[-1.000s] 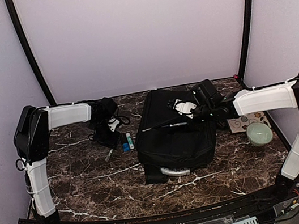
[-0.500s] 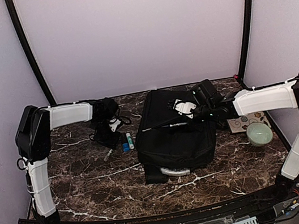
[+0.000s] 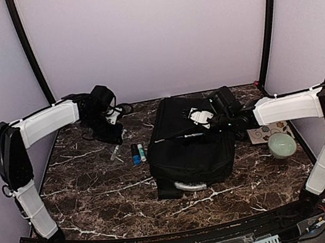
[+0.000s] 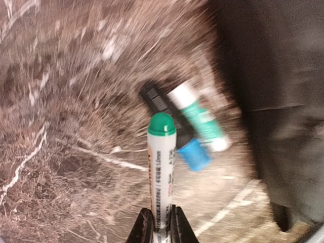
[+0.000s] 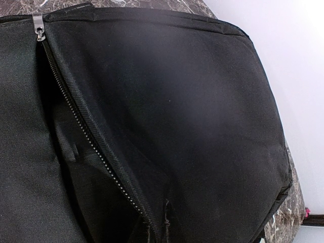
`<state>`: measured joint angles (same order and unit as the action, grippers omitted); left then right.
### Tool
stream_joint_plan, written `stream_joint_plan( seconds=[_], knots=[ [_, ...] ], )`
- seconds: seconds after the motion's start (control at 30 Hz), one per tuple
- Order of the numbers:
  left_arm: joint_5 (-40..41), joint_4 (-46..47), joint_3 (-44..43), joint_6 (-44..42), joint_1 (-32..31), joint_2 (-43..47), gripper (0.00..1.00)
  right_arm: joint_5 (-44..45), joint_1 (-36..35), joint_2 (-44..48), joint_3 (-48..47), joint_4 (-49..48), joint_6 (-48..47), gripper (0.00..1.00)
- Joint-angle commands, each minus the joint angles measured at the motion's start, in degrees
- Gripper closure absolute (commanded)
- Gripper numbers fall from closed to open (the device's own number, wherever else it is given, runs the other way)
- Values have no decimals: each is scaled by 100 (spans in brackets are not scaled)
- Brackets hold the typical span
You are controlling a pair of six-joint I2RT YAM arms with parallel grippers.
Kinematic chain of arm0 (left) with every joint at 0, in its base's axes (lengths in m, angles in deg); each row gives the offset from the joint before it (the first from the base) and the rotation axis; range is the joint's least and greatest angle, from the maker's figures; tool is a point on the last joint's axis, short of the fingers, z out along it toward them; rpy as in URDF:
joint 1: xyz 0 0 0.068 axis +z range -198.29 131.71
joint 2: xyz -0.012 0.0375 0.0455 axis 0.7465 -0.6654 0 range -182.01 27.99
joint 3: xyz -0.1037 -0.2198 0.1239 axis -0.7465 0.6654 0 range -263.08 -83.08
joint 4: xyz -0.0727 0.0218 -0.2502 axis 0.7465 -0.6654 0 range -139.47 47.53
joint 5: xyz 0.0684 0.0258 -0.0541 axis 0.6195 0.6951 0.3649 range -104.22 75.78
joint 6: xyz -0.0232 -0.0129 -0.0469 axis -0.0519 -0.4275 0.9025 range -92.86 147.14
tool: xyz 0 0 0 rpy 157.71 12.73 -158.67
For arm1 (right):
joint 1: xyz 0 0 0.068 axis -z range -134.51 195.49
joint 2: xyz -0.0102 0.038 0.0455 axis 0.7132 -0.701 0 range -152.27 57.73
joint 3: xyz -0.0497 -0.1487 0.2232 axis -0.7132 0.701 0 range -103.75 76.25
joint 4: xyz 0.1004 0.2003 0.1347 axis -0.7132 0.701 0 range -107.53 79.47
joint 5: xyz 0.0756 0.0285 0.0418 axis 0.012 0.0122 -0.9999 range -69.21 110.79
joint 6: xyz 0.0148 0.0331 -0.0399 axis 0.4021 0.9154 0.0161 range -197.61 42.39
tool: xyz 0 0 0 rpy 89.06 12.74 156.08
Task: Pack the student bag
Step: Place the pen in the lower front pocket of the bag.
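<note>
– What is hard to make out on the left?
– The left wrist view is smeared by motion. Even so, the left gripper (image 4: 161, 229) has its fingers pinched tight on a green-capped marker (image 4: 161, 172). Only the fingertips show, cut off at the bottom edge.
– What lies under it?
– A blue-capped pen (image 3: 135, 156) and a teal pen (image 3: 142, 153) lie side by side on the table (image 3: 94, 195), just left of the bag (image 3: 191, 144).
– Any room to move?
– There is bare marble in front of the pens and to their left. The left arm is high, near the back-left corner.
– And the right side?
– The bag lies flat, a little right of centre. The right gripper (image 3: 200, 117) sits over its far end. Its wrist view shows black fabric and an open zip (image 5: 76, 121), with dark fingertips at the bottom edge, but I cannot tell whether it grips anything. A bowl (image 3: 282, 145) stands near the right edge, apart from the bag.
– What differs from a second ago?
– The left arm has risen and swung back and left, lifting the marker; the right arm and bag are where they were
</note>
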<state>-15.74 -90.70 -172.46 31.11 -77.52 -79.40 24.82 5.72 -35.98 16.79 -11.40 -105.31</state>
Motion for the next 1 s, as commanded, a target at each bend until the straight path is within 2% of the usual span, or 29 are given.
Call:
stream_joint_plan(
  seconds=[0.0, 0.1, 0.2, 0.33, 0.6, 0.77, 0.97],
  knots=[
    [-1487, 737, 368, -62, -239, 1101, 91, -74, -48, -71, -116, -17, 117, 100],
    [-1926, 1190, 560, -348, -651, 1332, 91, -94, -49, -86, -136, -1, 138, 100],
    [-1947, 1545, 716, -757, -1270, 1379, 94, -96, -46, -99, -153, 9, 166, 100],
    [-2092, 1853, 762, -876, -1787, 1191, 95, -132, -49, -121, -218, 57, 239, 100],
    [-1404, 2722, 977, -1991, -2586, 1066, 97, -330, -33, -92, -405, 179, 395, 100],
    [-701, 3977, 1531, -3065, -2905, 1032, 96, -638, 42, -75, -614, 393, 522, 100],
    [395, 5242, 1559, -4187, -3058, 487, 96, -794, 108, -77, -619, 473, 610, 100]
  ],
)
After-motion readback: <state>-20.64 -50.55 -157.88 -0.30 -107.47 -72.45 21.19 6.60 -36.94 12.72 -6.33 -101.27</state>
